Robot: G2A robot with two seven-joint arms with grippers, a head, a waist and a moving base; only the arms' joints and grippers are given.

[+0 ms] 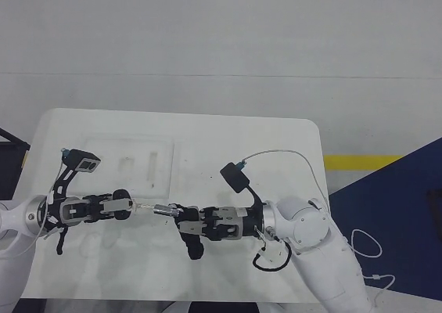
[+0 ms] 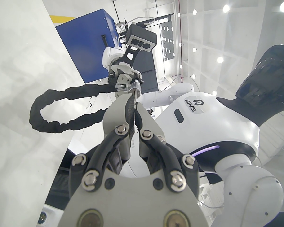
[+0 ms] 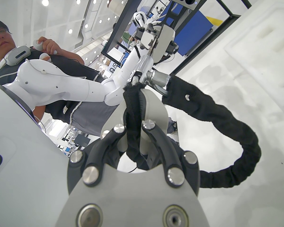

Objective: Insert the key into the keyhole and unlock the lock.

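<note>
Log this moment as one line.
left gripper: shut on key | right gripper: shut on lock | key: tip at keyhole

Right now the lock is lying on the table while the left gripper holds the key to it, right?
No: the lock is held off the table by the right gripper, as the right wrist view shows. The left gripper does hold the key to it.

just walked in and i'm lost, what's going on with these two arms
The left gripper is shut on a key, pointing it at a cable lock that the right gripper holds by its black sleeve above the white table. The key's tip is right at the lock's end; whether it is inside cannot be told.
</note>
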